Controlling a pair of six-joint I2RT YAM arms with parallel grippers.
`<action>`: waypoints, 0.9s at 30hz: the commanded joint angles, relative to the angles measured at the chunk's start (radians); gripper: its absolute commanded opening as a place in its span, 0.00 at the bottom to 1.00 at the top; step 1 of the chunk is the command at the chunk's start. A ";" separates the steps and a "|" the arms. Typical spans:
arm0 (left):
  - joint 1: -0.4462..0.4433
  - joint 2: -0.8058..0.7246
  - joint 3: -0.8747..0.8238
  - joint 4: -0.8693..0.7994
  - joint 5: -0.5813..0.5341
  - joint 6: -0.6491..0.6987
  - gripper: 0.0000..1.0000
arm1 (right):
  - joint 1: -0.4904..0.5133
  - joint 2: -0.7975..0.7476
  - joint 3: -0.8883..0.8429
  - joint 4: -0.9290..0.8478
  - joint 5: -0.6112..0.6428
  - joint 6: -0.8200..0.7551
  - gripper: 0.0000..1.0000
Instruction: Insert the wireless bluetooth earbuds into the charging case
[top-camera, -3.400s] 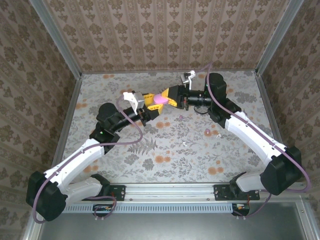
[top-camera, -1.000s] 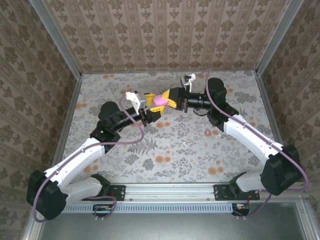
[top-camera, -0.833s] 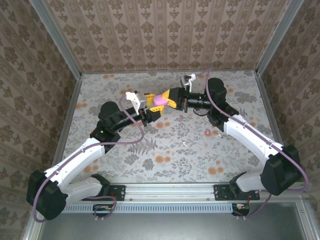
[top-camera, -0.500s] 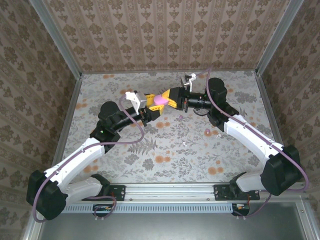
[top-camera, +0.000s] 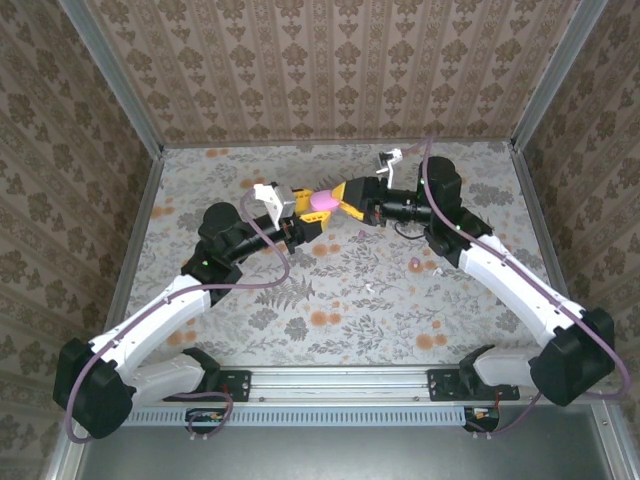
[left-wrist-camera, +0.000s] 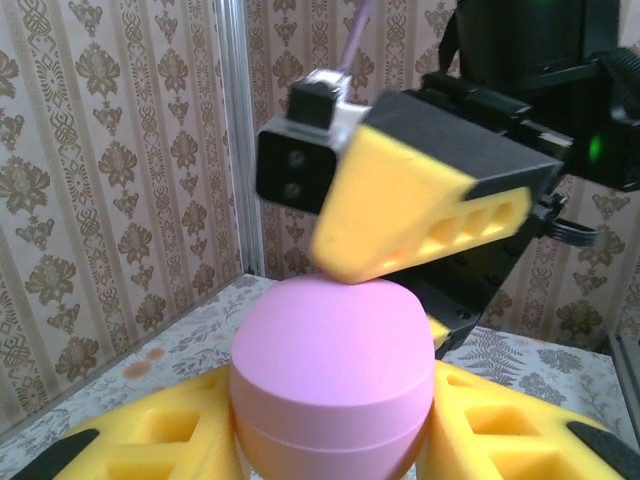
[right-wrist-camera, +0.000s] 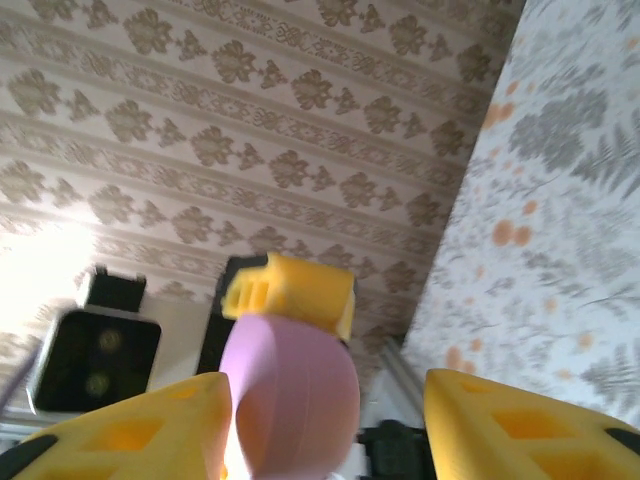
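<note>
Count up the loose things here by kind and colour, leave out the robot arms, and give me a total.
Pink case: 1
Pink earbud: 2
Whitish earbud: 2
Total: 5

The white and black left arm and right arm are stretched inward. The left yellow-fingered end effector is clamped in a grip; the right end effector is held with fingers spread apart.

Floral-print counter, flat between patterned walls. Carries two tiny pink earbuds right of centre and two tiny whitish earbuds nearer the front edge.
</note>
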 joint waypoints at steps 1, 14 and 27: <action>-0.007 -0.005 0.025 0.012 0.010 0.007 0.41 | -0.007 -0.068 0.030 -0.147 0.036 -0.299 0.59; -0.008 -0.004 0.025 0.018 0.014 -0.007 0.40 | -0.005 -0.014 0.119 -0.323 -0.056 -0.443 0.60; -0.010 0.009 0.038 -0.004 0.060 -0.002 0.40 | -0.004 0.005 0.119 -0.232 -0.020 -0.359 0.60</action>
